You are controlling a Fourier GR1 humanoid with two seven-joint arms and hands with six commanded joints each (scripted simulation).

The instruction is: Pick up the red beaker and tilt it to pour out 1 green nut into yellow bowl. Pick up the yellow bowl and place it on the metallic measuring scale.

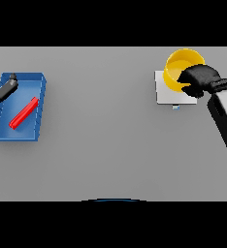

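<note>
The right hand (pixel 199 80) was curled round the near right rim of the yellow bowl (pixel 179 65), which sat tilted over the far part of the metallic measuring scale (pixel 168 92) at the far right. The red beaker (pixel 24 113) lay in a blue tray (pixel 40 107) at the left, beside the left hand (pixel 7 87), whose fingers I could not read. By my judgement this was the placing step: next the bowl had to be settled flat and let go.

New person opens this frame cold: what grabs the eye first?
The yellow bowl at the far right, sitting over the pale metallic scale, with the right hand curled round its near rim. Next, the blue tray at the left edge, where the red beaker lies tipped on its side. The left hand shows over that tray's far corner.
</note>
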